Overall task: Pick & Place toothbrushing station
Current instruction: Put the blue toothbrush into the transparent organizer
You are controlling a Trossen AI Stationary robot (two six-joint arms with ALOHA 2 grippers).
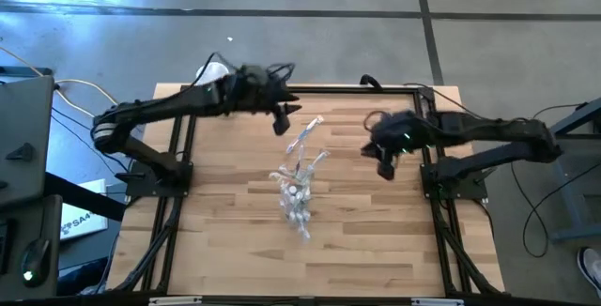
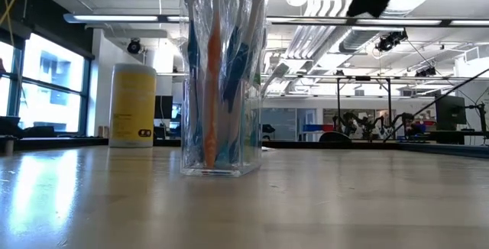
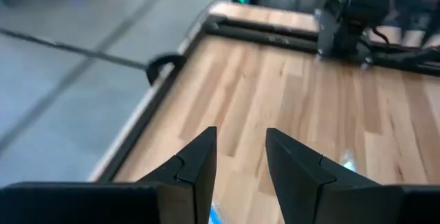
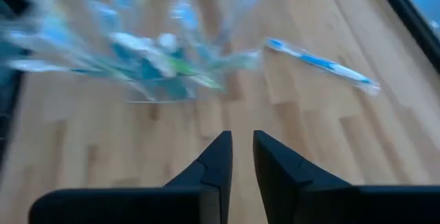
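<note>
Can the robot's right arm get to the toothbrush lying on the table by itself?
Probably yes. The right gripper hangs over the table near the loose toothbrush, with only bare wood between them. The clear cup stands off to the side, not in the way.

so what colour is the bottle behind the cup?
Yellow bottle, dark label; clearest in the low view.

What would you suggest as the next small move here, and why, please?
Probably lower the left gripper toward the loose toothbrush lying flat on the table beside it, apart from the clear cup that already holds the other brushes. Its fingers are slightly parted and empty. The right gripper waits, empty, at the table's right side.
</note>
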